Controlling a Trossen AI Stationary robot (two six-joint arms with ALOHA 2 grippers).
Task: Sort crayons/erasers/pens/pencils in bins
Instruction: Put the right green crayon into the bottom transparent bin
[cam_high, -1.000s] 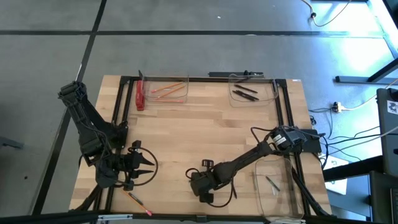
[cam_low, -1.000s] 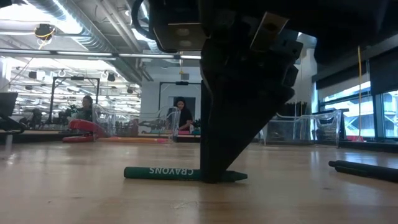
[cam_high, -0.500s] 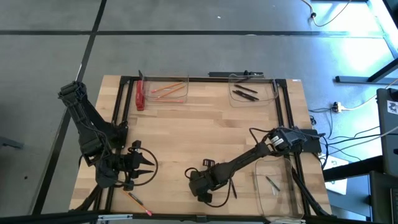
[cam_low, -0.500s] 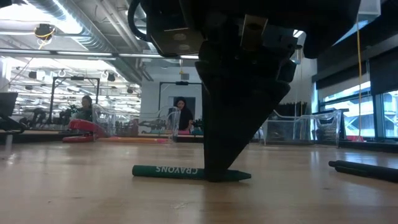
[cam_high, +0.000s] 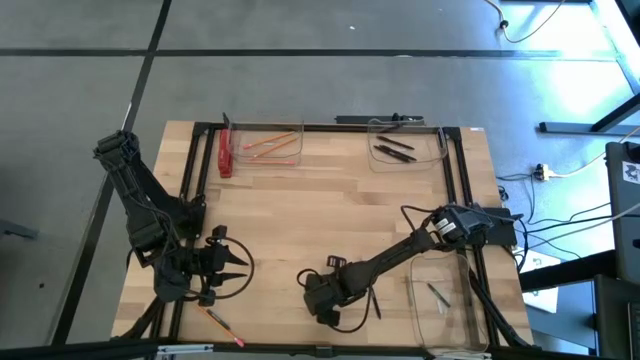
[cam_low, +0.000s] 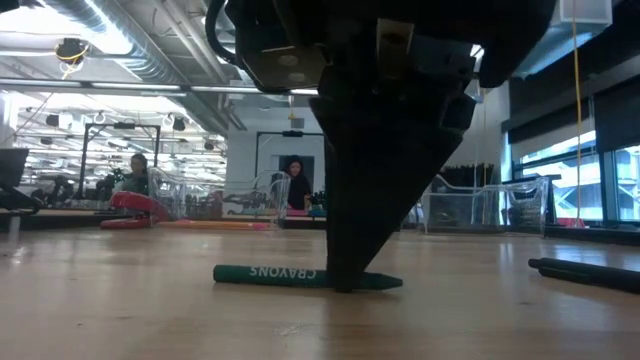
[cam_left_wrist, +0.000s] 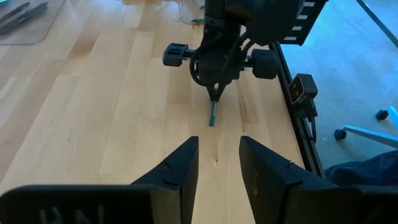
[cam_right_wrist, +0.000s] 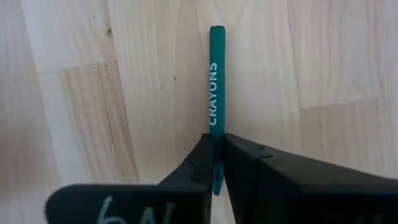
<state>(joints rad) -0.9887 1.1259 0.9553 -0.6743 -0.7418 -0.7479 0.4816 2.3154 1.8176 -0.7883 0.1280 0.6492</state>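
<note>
The right gripper (cam_right_wrist: 216, 163) is pinched onto a green crayon (cam_right_wrist: 214, 93) near its tip end, fingers (cam_right_wrist: 245, 163) squeezed tight on both sides, with the crayon lying flat on the wooden table (cam_high: 330, 200). You can read "CRAYONS" on its wrapper in the right wrist view. The low view shows the same thing: the dark gripper (cam_low: 345, 285) comes down to a point on the crayon (cam_low: 270, 273), which sits on the wood.

From above, that gripper (cam_high: 322, 310) sits around 6 o'clock on the table, near the front edge, with the right arm stretching back toward 4 o'clock. The left wrist view catches it from across the table, nose down on the crayon (cam_left_wrist: 212, 115).

The left gripper (cam_left_wrist: 217, 163) is loose, fingers spread with nothing between them, parked around 8 o'clock (cam_high: 222, 268). A pencil (cam_high: 220, 325) lies just beside it toward the front edge, orange with a pink end.

Bins: 3 of them. One at 11 o'clock (cam_high: 268, 160) has a few pencils (cam_high: 268, 146) inside, with a flat red bar (cam_high: 225, 152) just outside its left wall. One at 1 o'clock (cam_high: 405, 163) holds the black pens (cam_high: 394, 150). The third (cam_high: 440, 325) is at 5 o'clock, right next to the right arm, with one small stick (cam_high: 434, 293) in it, can't tell what it is.

A dark pen (cam_low: 585, 272) also lies on the table off to the side in the low view, and a person (cam_low: 296, 186) sits in the room behind.
</note>
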